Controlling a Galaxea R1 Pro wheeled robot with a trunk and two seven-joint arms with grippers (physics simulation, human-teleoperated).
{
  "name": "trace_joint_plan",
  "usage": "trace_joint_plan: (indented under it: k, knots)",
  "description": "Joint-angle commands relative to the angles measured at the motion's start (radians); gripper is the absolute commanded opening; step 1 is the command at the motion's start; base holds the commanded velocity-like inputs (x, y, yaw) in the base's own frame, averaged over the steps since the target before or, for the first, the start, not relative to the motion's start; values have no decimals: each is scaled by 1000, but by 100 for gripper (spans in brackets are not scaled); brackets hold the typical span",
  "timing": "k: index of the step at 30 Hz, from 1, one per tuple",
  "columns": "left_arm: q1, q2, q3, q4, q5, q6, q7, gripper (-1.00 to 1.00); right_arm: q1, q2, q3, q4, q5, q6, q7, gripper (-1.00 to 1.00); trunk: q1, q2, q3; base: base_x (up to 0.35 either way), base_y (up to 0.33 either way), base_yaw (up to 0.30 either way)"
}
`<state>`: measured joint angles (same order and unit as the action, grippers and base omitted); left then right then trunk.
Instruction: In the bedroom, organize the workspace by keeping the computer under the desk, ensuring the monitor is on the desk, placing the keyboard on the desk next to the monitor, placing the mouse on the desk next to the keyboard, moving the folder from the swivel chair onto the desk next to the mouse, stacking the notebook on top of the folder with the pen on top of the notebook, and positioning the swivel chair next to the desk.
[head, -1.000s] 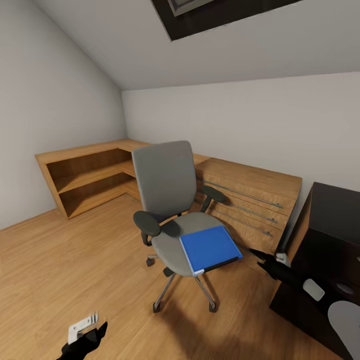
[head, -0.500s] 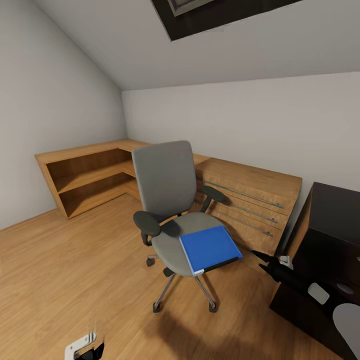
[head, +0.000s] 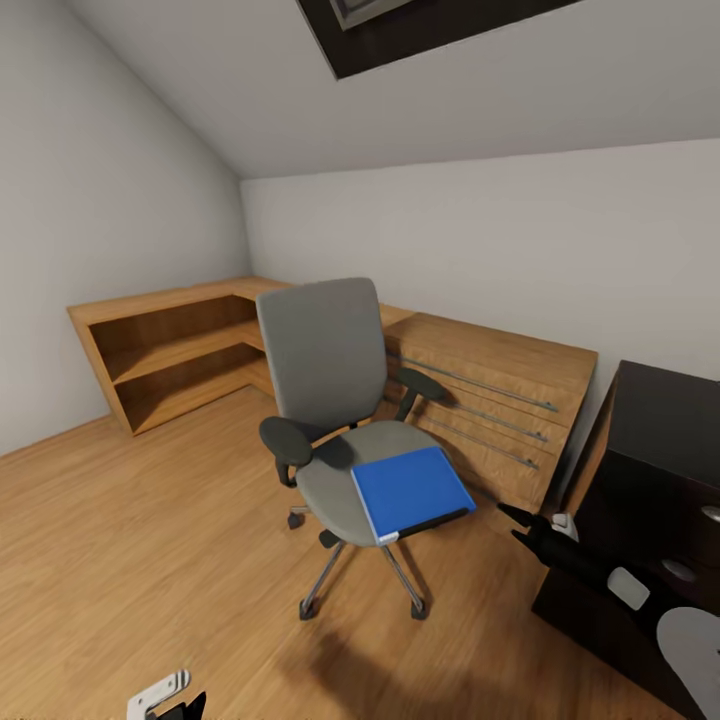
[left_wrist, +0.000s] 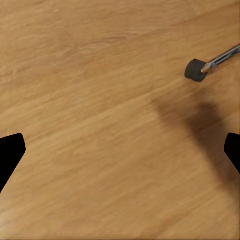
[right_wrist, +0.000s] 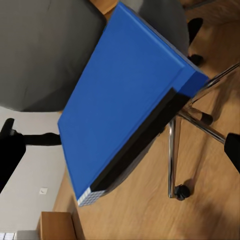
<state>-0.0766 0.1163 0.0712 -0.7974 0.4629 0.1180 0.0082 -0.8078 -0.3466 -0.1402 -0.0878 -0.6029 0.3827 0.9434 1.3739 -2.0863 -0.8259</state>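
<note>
The grey swivel chair (head: 325, 360) stands in the middle of the wooden floor. The blue folder (head: 410, 490) lies flat on the front of its seat, one corner jutting past the seat edge. My right gripper (head: 513, 525) hovers open just right of that corner, not touching. In the right wrist view, the folder (right_wrist: 125, 95) lies ahead of the right gripper (right_wrist: 120, 155), whose fingers are spread wide. The black desk (head: 670, 410) rises at the right edge. My left gripper (head: 170, 703) hangs low over the floor. The left gripper (left_wrist: 120, 152) is open and holds nothing.
Light wooden low cabinets (head: 170, 340) line the left and far walls, and a drawer section (head: 490, 400) stands behind the chair. A chair castor (left_wrist: 196, 70) rolls on the floor near my left gripper. Bare floor (head: 120, 520) stretches to the left of the chair.
The whole picture has shifted slightly, so the camera moved. My left gripper has sunk toward the lower edge of the head view. The right gripper has hardly moved relative to the folder.
</note>
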Motion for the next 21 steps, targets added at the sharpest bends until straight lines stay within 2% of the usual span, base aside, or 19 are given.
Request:
trace_joint_plan:
  k: [1, 21]
  knots:
    - [0, 0, 1, -2, 10, 6, 1, 100, -1, 1, -9, 0, 3, 8, 2, 100, 4, -8, -4, -1, -2, 0]
    - [0, -3, 2, 0, 13, 6, 0, 100, -1, 7, -8, 0, 5, -2, 11, 100, 80, -148, -67, 0, 0, 0]
